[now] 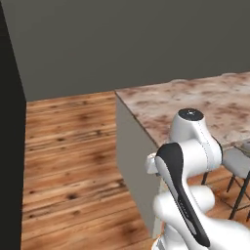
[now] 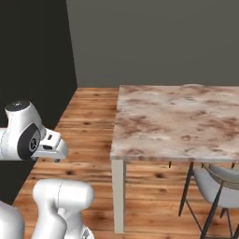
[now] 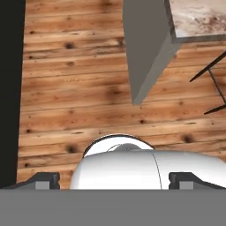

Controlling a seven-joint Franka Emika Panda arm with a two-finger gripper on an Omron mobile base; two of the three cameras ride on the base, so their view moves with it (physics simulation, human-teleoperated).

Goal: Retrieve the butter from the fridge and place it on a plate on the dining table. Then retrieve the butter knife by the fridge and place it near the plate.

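The dining table [image 2: 177, 123] has a brown-and-cream marbled top, pale leg.

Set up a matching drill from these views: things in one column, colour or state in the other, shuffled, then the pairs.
Things:
1. long dining table with the marbled top
2. plank floor
3. back wall
4. two-finger gripper

Descriptions:
A. flat grey
B. jaws wide apart, nothing between them
C. brown-and-cream mottling
D. warm reddish-brown wood with knots

Pairs: 1-C, 2-D, 3-A, 4-B
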